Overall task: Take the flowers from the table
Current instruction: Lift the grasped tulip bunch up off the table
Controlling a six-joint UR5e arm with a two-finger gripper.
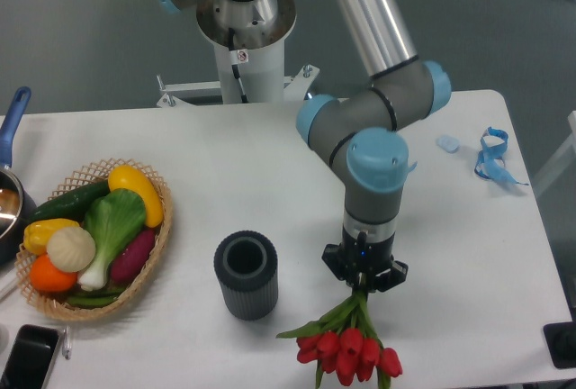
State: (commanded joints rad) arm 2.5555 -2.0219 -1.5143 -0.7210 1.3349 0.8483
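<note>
The flowers are a bunch of red tulip buds with green stems and leaves, near the front edge of the white table, right of centre. The buds point toward the front edge and the stems run up into my gripper. The gripper points down at a slight tilt over the stem ends and is shut on them. Its fingertips are hidden by the gripper body and the stems. I cannot tell whether the buds rest on the table or hang just above it.
A dark grey ribbed cup stands upright left of the flowers. A wicker basket of produce sits at the left. A pot with a blue handle is at the far left, a phone at the front left, a blue strap at the back right.
</note>
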